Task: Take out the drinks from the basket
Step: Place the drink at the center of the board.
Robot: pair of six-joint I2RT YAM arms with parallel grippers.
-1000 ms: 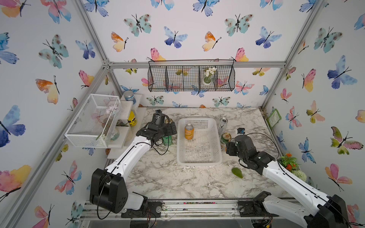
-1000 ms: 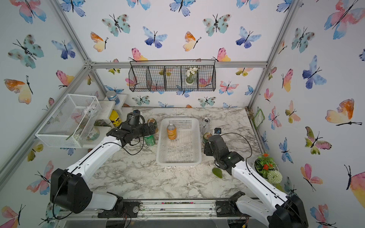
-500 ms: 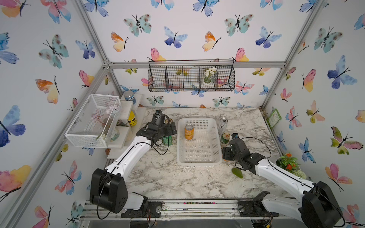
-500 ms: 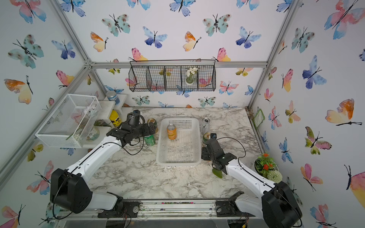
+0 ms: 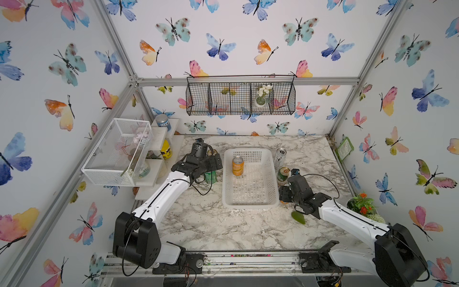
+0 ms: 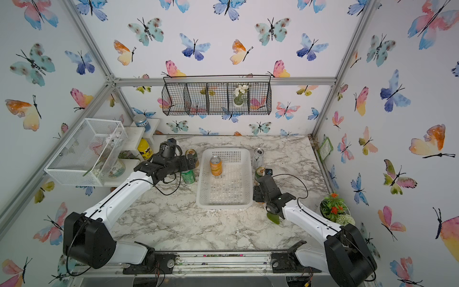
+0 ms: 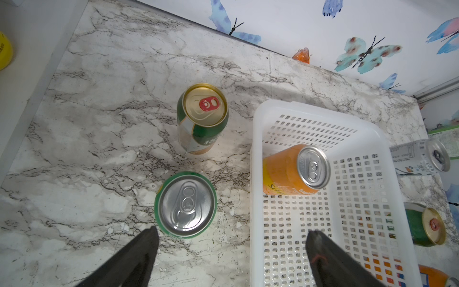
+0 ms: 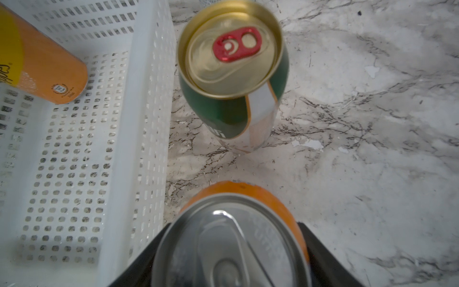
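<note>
The white basket (image 5: pixel 249 205) (image 6: pixel 223 205) holds one upright orange can (image 5: pixel 237 166) (image 7: pixel 285 171). My right gripper (image 5: pixel 285 196) (image 8: pixel 234 227) is shut on a second orange can (image 8: pixel 233 243), just outside the basket's front right corner. Behind it on the table stand a dark green gold-topped can (image 5: pixel 283 174) (image 8: pixel 231 74) and a slim silver can (image 5: pixel 280 157). My left gripper (image 6: pixel 192 161) (image 7: pixel 233 232) hangs open and empty over the basket's left rim. A bright green can (image 7: pixel 185 203) and another dark green can (image 7: pixel 202 116) stand left of the basket.
A green leaf (image 5: pixel 298 217) lies under the right forearm. A potted plant (image 5: pixel 362 203) stands at the right edge. At the left are a white wire mesh box (image 5: pixel 116 151) and a shelf with a yellow jar (image 5: pixel 166 149) and blue canister (image 5: pixel 163 121).
My right gripper has carried the orange can forward along the basket's right side to its front corner. The left arm has not moved.
</note>
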